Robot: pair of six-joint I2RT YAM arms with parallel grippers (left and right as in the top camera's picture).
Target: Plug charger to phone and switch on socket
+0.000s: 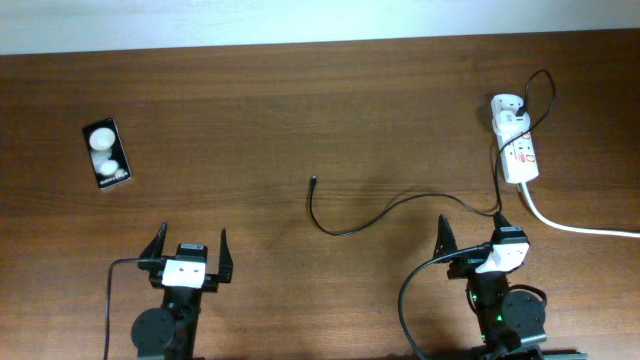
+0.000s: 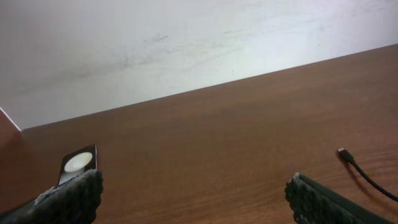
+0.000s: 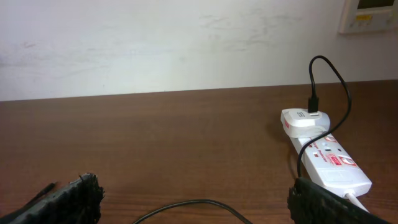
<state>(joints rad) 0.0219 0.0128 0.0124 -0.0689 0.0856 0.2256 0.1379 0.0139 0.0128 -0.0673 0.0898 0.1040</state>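
The black phone [image 1: 106, 153] with two white round blobs lies at the far left of the table; it also shows in the left wrist view [image 2: 79, 164]. The thin black charger cable [image 1: 370, 218] curves across the middle, its plug tip [image 1: 314, 182] free on the wood, also in the left wrist view [image 2: 342, 152]. Its other end goes to a white adapter [image 1: 507, 107] in the white socket strip [image 1: 522, 155], seen too in the right wrist view [image 3: 329, 162]. My left gripper [image 1: 190, 252] and right gripper [image 1: 470, 235] are both open and empty near the front edge.
A thick white cord [image 1: 575, 226] runs from the strip off the right edge. A pale wall borders the table's far edge. A white wall panel [image 3: 370, 14] shows at the top right of the right wrist view.
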